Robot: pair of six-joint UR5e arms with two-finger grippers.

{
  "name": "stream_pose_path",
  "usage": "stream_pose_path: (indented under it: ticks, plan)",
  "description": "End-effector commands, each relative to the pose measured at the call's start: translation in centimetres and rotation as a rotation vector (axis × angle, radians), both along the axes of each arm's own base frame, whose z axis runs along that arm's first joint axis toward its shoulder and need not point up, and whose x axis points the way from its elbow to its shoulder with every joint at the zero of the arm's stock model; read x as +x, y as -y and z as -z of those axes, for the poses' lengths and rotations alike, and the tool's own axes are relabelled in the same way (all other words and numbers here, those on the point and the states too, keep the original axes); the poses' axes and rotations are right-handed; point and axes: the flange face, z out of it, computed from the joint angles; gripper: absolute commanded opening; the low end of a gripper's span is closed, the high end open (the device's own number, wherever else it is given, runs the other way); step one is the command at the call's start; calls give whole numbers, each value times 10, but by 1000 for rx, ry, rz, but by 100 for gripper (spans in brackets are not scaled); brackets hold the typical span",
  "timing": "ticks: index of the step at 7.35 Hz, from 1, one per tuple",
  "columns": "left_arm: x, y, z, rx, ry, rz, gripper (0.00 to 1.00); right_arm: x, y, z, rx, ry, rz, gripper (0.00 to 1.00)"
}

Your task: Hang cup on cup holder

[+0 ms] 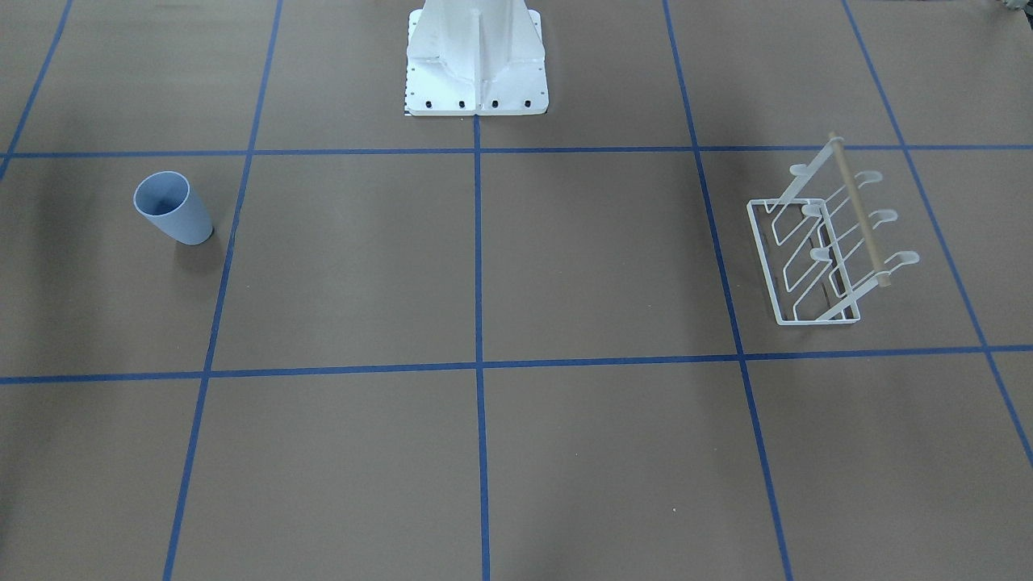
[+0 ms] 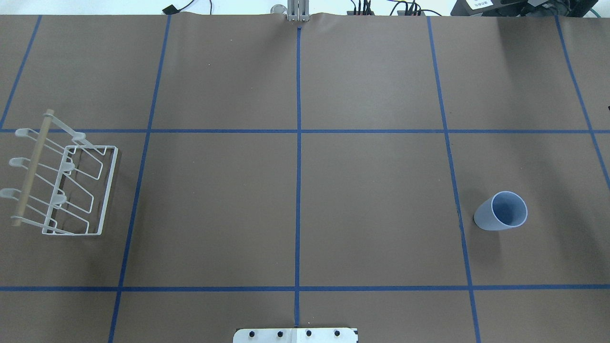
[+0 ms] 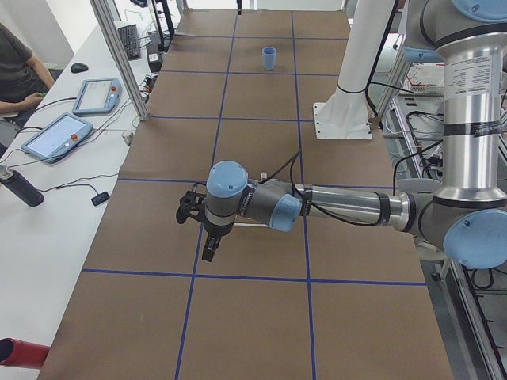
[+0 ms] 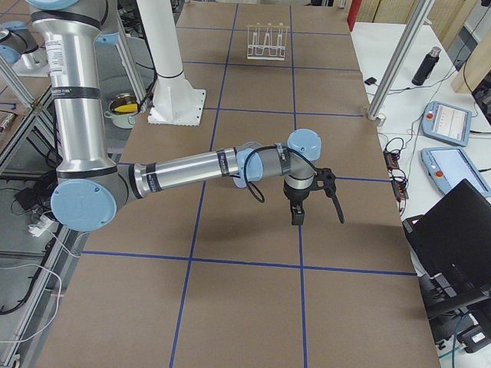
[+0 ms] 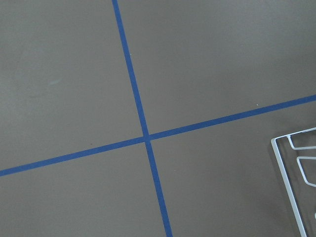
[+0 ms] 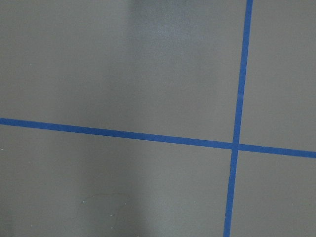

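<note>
**Front-facing view.** We log the cup (image 1: 172,207) standing on its base, mouth up, on the desk (image 1: 605,258), well out to the robot's right of the pedestal (image 1: 476,73). The cup holder (image 1: 831,242) sits well out to the pedestal's left. Its wooden rod (image 1: 860,211) runs along the top on the side away from the pedestal. Cup and holder are well apart, with brown desk and blue tape (image 1: 478,258) squares between them.

**Overhead.** Same layout. The holder is close to the frame's left edge. The cup is a full tape square farther from the pedestal than the centre line.

**Left-end view.** The left arm (image 3: 341,206) reaches out level from the pedestal's side. Its wrist is bent down and the left pincer (image 3: 202,229) points at the desk, above the surface. A sliver of white wire shows behind the wrist. The jaws stand wide apart.

**Right-end view.** The right arm (image 4: 192,169) mirrors that pose: forearm level, right pincer (image 4: 317,215) pointing down. It is wide open too. The holder stands far beyond the pedestal.

**Left wrist.** A tape crossing, with the corner of the holder's base at lower right.

**Right wrist.** A tape crossing only.
</note>
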Motion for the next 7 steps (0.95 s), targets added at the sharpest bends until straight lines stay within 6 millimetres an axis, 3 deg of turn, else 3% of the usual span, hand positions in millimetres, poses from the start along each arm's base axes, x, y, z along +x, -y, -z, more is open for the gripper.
stream_pose_path:
  ticks: [1, 4, 7]
  plan:
    - [1, 1, 7, -6, -14, 29, 98, -3, 0, 1, -1, 0, 5, 100]
    - [21, 5, 2, -14, -7, -9, 98, -8, -1, 1, 3, 3, 18, 100]
    - [26, 4, 2, -15, -4, -18, 98, -50, -11, 19, 34, 15, 97, 100]
